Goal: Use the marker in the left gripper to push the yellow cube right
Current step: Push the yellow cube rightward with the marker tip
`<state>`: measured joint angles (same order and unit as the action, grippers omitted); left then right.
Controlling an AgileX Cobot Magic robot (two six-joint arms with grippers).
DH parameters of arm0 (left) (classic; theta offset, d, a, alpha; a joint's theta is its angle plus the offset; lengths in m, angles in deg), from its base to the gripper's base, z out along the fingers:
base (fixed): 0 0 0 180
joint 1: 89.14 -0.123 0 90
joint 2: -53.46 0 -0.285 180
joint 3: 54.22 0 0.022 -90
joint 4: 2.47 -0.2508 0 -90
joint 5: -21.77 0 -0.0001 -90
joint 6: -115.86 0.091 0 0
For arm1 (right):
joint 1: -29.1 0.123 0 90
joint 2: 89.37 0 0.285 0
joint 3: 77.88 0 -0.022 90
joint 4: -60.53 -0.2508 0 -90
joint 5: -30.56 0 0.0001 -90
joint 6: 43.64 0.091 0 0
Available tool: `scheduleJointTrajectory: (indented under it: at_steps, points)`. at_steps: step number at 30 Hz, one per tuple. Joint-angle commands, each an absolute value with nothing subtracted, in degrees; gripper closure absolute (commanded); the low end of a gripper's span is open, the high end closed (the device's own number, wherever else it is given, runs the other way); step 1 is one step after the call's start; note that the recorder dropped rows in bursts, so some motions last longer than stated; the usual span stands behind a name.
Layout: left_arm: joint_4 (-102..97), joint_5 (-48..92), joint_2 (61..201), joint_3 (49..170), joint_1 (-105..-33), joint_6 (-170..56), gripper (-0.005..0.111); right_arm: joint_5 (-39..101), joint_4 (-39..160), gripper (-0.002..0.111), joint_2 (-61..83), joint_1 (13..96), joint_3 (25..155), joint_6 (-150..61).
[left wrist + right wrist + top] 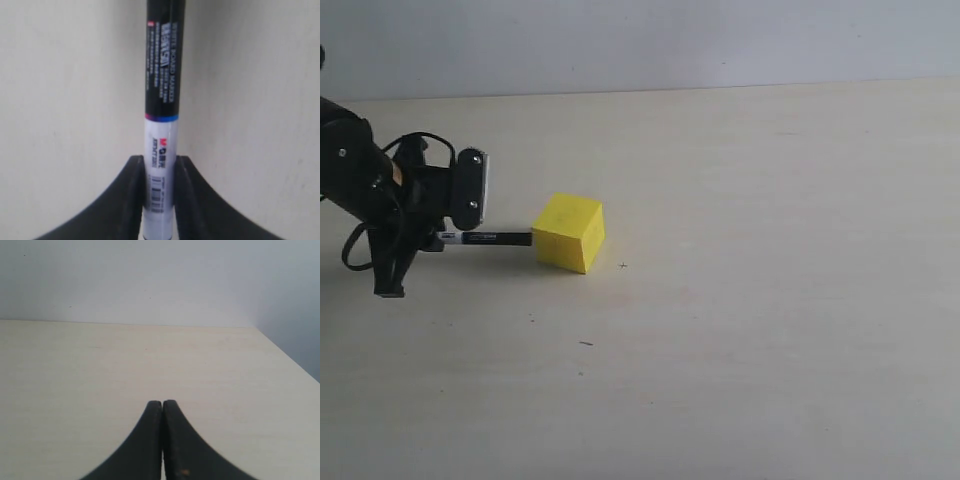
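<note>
Left pincer clamped tight on the marker, I hold its black end against the yellow cube at 3 o'clock.

The marker bears the only legible print. White capitals along its black section read "WHITE BOARD MARKER", and the smaller lines beside them are too blurred to read. On the white barrel stands a red "M" logo with unreadable characters, then a barcode-like block.
</note>
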<state>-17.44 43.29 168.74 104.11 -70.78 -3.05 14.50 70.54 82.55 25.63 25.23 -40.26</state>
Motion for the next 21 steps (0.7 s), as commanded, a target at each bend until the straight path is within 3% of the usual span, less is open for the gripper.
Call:
scheduleJointTrajectory:
  at_steps: [1,14,21]
  points:
    - [-17.25,42.56,168.33,103.88,-65.05,-3.12,0.107,15.28,70.55,0.108,82.84,25.27,24.9,-40.59]
    - [-17.25,47.41,168.23,103.88,-66.61,-4.9,0.107,15.28,70.55,0.108,82.84,25.27,24.9,-40.59]
    - [-16.92,38.09,168.23,103.88,-64.76,-5.22,0.107,15.28,70.55,0.108,82.84,25.27,24.9,-40.59]
